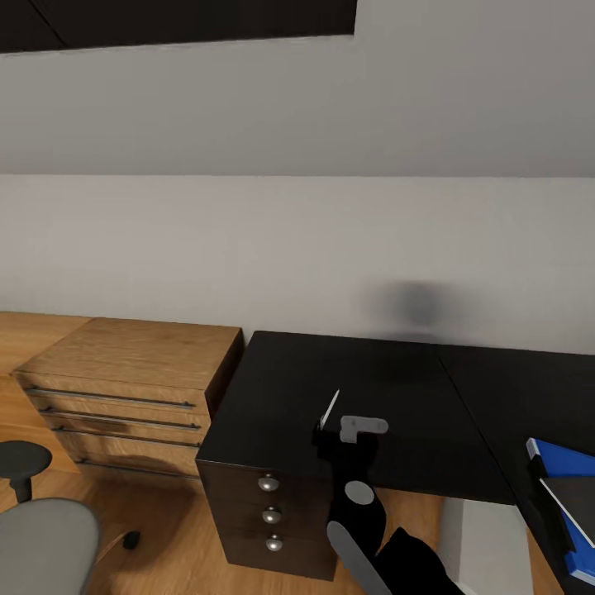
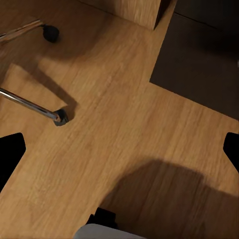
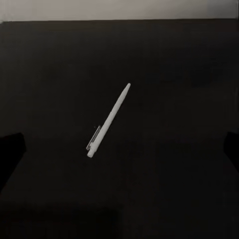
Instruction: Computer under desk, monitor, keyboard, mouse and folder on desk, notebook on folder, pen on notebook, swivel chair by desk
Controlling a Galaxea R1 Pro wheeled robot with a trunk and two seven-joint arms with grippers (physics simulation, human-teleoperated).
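Pen [image 3: 108, 121], slim and white-silver with a side clip, is seen lying loose on the glossy black desk [image 1: 372, 388], tip toward one o'clock. The right hand [image 3: 119, 149] is spread wide around it; the left hand [image 2: 119, 149] is likewise held wide over the wooden floor [image 2: 124, 124].

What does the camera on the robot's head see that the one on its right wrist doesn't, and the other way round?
The head view alone takes in the light-wood cabinet, the desk's drawer knobs, the swivel chair and the blue folder with the notebook on it. The right wrist view alone gives the pen's full length, clip included. Both share the pen and the black desk.
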